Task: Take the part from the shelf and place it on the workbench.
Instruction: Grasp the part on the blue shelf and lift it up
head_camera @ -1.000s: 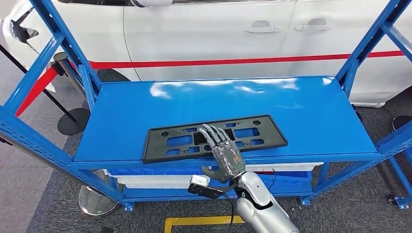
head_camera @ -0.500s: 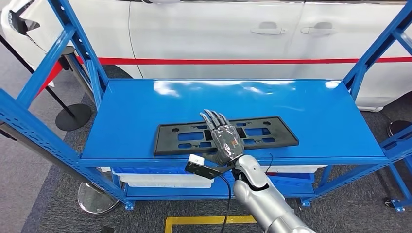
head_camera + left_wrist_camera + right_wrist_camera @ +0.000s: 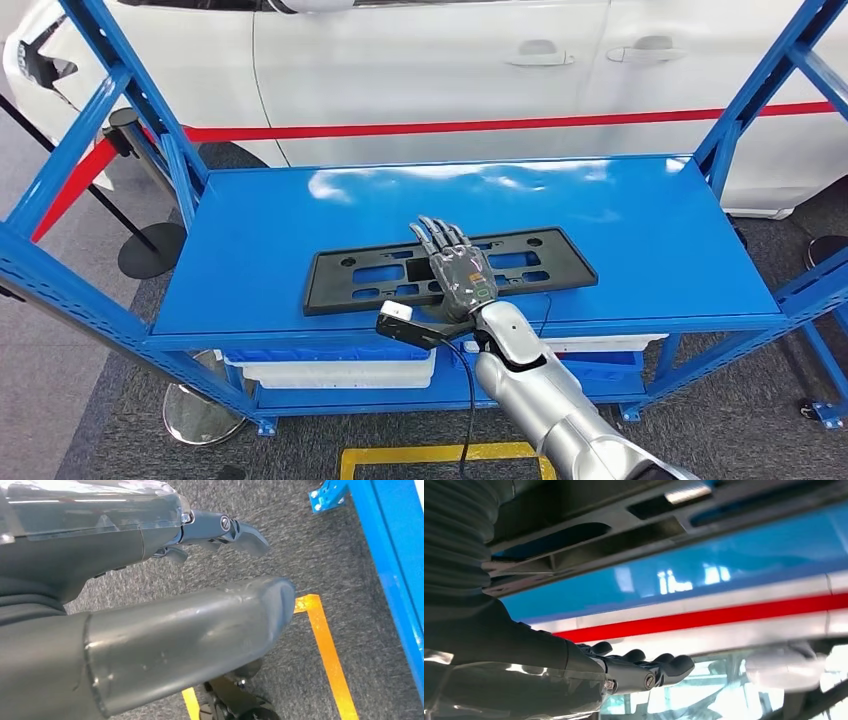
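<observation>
While the black part (image 3: 450, 271) lies flat on the blue shelf (image 3: 640, 240), the right hand (image 3: 455, 276) is stretched over it, fingers (image 3: 436, 234) extended, nothing gripped. A white bin (image 3: 330, 368) is seen below; a white car (image 3: 430, 70) stands behind. The left hand (image 3: 150, 630) hangs over grey carpet (image 3: 320, 555); it is open and empty.

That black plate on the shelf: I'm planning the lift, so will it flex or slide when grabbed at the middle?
The black plate looks thin, long and full of cutouts, so probably light, perhaps bending slightly at its ends. Lying flat on the glossy shelf, it may slide. The right hand is spread over its middle.
</observation>
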Available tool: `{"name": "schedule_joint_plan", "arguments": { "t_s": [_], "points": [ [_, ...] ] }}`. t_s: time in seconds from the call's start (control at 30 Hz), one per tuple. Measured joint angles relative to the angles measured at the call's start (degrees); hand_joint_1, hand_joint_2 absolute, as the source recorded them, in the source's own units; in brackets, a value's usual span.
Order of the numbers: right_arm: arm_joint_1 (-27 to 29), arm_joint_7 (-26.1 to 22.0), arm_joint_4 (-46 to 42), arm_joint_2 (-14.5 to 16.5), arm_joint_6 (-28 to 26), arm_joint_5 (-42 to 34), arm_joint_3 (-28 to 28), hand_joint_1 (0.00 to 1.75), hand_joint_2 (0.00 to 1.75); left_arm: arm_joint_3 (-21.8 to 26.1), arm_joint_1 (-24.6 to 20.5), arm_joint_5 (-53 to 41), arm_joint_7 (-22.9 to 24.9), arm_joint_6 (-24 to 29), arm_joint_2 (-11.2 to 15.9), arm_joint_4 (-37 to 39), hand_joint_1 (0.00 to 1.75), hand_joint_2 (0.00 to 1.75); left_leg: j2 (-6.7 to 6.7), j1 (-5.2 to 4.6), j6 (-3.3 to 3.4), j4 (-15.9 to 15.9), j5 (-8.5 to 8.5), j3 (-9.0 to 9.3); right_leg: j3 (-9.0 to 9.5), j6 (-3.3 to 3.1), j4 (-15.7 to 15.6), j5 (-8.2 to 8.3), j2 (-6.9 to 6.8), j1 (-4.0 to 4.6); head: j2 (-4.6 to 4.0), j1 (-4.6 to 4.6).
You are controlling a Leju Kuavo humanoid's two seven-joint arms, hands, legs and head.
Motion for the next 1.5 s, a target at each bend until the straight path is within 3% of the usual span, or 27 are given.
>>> {"name": "schedule_joint_plan", "arguments": {
  "t_s": [0.07,0.1,0.13,0.2,0.27,0.33,0.37,0.43,0.53,0.57,0.6,0.63,0.7,0.77,0.83,0.93,1.03,1.07,1.1,1.13,1.2,1.27,1.4,1.47,1.5],
  "points": [
    [-1.1,1.7,3.1,0.2,1.4,3.6,0.7,0.0,1.75,-0.1,-0.1,-0.2,0.2,0.0,0.0,0.0,0.0,0.0,0.01,0.08,-0.32,6.1,-1.97,-3.1,0.05,-0.1,0.1,-0.1,-0.07,0.07,0.0,-0.15],
    [-1.5,2.4,4.4,0.2,1.9,5.0,1.1,0.0,1.75,-0.2,-0.1,-0.2,0.3,-0.1,0.0,0.0,0.0,0.0,0.02,0.16,-0.45,6.6,-1.38,-3.42,0.08,-0.07,0.2,-0.2,-0.06,0.08,0.0,-0.15],
    [-2.0,3.0,5.6,0.3,2.3,6.1,1.5,0.0,1.75,-0.3,-0.1,-0.2,0.3,-0.1,0.0,0.0,0.0,0.0,0.03,0.25,-0.54,4.8,0.24,-2.63,0.13,0.02,0.4,-0.34,0.0,0.04,0.0,-0.17],
    [-3.4,3.9,7.6,0.5,2.9,7.3,2.1,0.04,1.75,-0.4,-0.3,-0.2,0.3,-0.2,0.1,0.0,0.0,0.0,0.09,0.4,-0.53,-2.7,3.96,0.96,0.17,0.47,1.0,-0.84,0.15,-0.02,0.0,-0.26],
    [-4.8,4.8,9.4,0.5,3.5,7.7,2.4,0.83,1.75,-0.5,-0.6,-0.2,0.3,-0.2,0.1,0.0,0.0,0.0,0.06,0.35,-0.05,-7.4,5.14,3.22,-0.01,1.06,1.7,-1.26,0.24,0.14,0.0,-0.32],
    [-5.8,5.4,11.0,0.5,4.1,7.7,2.4,1.61,1.75,-0.6,-0.7,-0.3,0.3,-0.2,0.0,0.0,0.0,0.0,-0.02,0.22,0.68,-7.8,4.92,3.41,-0.09,1.55,1.8,-1.28,0.28,0.31,0.0,-0.25],
    [-6.1,5.7,11.6,0.4,4.4,7.7,2.4,1.65,1.75,-0.7,-0.8,-0.3,0.3,-0.2,0.0,0.0,0.0,0.0,0.02,0.29,1.03,-7.9,5.02,3.41,-0.05,1.8,1.8,-1.33,0.3,0.29,0.0,-0.18],
    [-6.7,6.3,12.8,0.1,5.0,7.6,2.4,1.64,1.75,-0.9,-0.8,-0.3,0.3,-0.2,0.0,0.0,0.0,0.0,0.1,0.47,1.69,-8.1,5.31,3.42,-0.86,2.41,3.7,-2.73,0.29,0.16,0.0,-0.01],
    [-7.2,6.9,14.3,-0.9,5.8,7.6,2.3,1.66,1.75,-1.0,-0.9,-0.3,0.2,-0.2,-0.1,0.0,0.0,0.0,0.14,0.48,2.24,-8.2,5.47,3.16,-5.82,3.18,13.8,-7.83,0.24,-0.14,0.0,0.37],
    [-7.2,7.0,14.7,-1.3,5.9,7.6,2.3,1.67,1.75,-1.0,-0.9,-0.3,0.1,-0.2,-0.1,0.0,0.0,0.0,0.12,0.44,2.28,-8.2,5.48,3.1,-7.31,3.26,16.7,-8.69,0.23,-0.19,0.0,0.38],
    [-7.3,7.0,15.0,-1.6,6.0,7.7,2.3,1.68,1.75,-1.1,-0.8,-0.4,0.1,-0.2,-0.1,0.0,0.0,0.0,0.08,0.39,2.3,-8.2,5.49,3.11,-7.87,3.22,17.7,-8.42,0.23,-0.2,0.0,0.39],
    [-7.4,7.1,15.2,-1.8,6.0,7.7,2.3,1.69,1.75,-1.1,-0.8,-0.5,0.1,-0.2,-0.1,0.0,0.0,0.0,0.01,0.33,2.3,-8.2,5.5,3.17,-7.27,3.03,16.4,-7.06,0.23,-0.16,0.0,0.39],
    [-7.7,7.2,15.4,-2.3,6.0,7.8,2.2,1.7,1.75,-1.1,-0.9,-0.7,0.1,-0.2,-0.1,0.0,0.0,0.0,-0.13,0.21,2.28,-8.2,5.5,3.4,-3.44,2.09,8.6,-3.12,0.2,0.18,0.0,0.42],
    [-7.9,7.1,15.5,-2.6,5.9,7.7,2.1,1.71,1.75,-1.2,-0.9,-0.8,0.1,-0.1,-0.4,0.0,0.0,0.0,-0.25,0.17,1.89,-8.3,5.57,3.47,-0.45,1.02,2.4,-1.12,-0.02,0.73,0.0,0.37],
    [-7.9,7.0,15.6,-3.0,5.6,7.5,1.8,1.71,1.75,-1.2,-0.9,-0.9,0.1,-0.1,-0.6,0.0,0.0,0.0,-0.31,0.32,1.19,-8.5,5.73,3.5,-0.03,0.5,1.1,-0.91,-0.14,1.1,0.0,0.46],
    [-7.9,6.7,15.7,-3.3,5.3,7.1,1.2,1.71,1.75,-1.2,-1.0,-0.9,0.1,-0.1,-0.5,0.0,0.0,0.0,-0.15,0.25,0.34,-7.6,4.88,3.21,0.67,0.07,-0.4,0.1,-0.14,0.5,-0.01,0.53],
    [-7.8,6.7,15.8,-3.5,5.3,7.0,0.8,1.71,1.75,-1.2,-0.9,-0.9,0.1,0.0,-0.5,0.0,0.0,0.0,-0.01,0.33,-0.21,1.6,-0.33,-0.75,0.91,-0.14,-1.1,0.57,-0.27,0.22,0.0,0.36],
    [-7.8,6.7,15.8,-3.6,5.3,7.0,0.8,1.71,1.75,-1.2,-0.9,-0.9,0.1,0.0,-0.5,0.0,0.0,0.0,0.0,0.37,-0.38,4.8,-1.62,-2.18,0.85,-0.14,-1.0,0.55,-0.27,0.22,0.0,0.35],
    [-7.7,6.7,15.9,-3.7,5.3,7.0,0.7,1.71,1.75,-1.2,-0.8,-0.9,0.1,0.0,-0.5,0.0,0.0,0.0,0.0,0.4,-0.52,6.4,-1.85,-2.86,0.82,-0.11,-0.9,0.51,-0.26,0.21,0.0,0.34],
    [-7.7,6.7,15.9,-3.7,5.3,7.0,0.7,1.71,1.75,-1.2,-0.8,-0.9,0.1,0.0,-0.4,0.0,0.0,0.0,0.01,0.42,-0.62,5.8,-0.94,-2.47,0.84,-0.01,-0.7,0.42,-0.23,0.17,0.0,0.35],
    [-7.8,6.7,15.9,-3.8,5.2,7.0,0.6,1.71,1.75,-1.2,-0.8,-0.9,0.1,0.0,-0.4,0.0,0.0,0.0,0.08,0.5,-0.69,-1.2,2.69,1.09,0.86,0.39,-0.2,0.03,-0.17,0.02,0.0,0.34],
    [-7.8,6.7,15.9,-3.8,5.2,6.9,0.5,1.71,1.75,-1.2,-0.9,-0.9,0.1,0.0,-0.4,0.0,0.0,0.0,0.09,0.38,-0.27,-7.4,4.65,4.29,0.67,0.99,0.6,-0.41,-0.01,0.16,0.0,0.32],
    [-7.9,6.8,16.0,-4.2,5.2,6.9,0.2,1.71,1.75,-1.2,-1.0,-0.9,0.1,0.0,-0.4,0.0,0.0,0.0,0.12,0.17,1.36,-8.9,4.9,4.9,0.42,2.04,0.9,-0.57,0.34,0.21,-0.01,0.34],
    [-7.9,6.9,16.0,-4.5,5.2,6.9,0.2,1.71,1.75,-1.2,-1.0,-0.9,0.1,0.0,-0.4,0.0,0.0,0.0,0.33,0.33,2.07,-9.2,5.23,4.87,-0.83,2.66,3.6,-2.5,0.34,0.0,-0.01,0.57],
    [-7.9,6.9,16.1,-4.6,5.2,6.8,0.2,1.71,1.75,-1.2,-1.0,-0.9,0.1,0.0,-0.4,0.0,0.0,0.0,0.44,0.36,2.27,-9.3,5.32,4.77,-2.31,2.96,6.8,-4.33,0.3,-0.12,-0.01,0.72]
  ]
}}
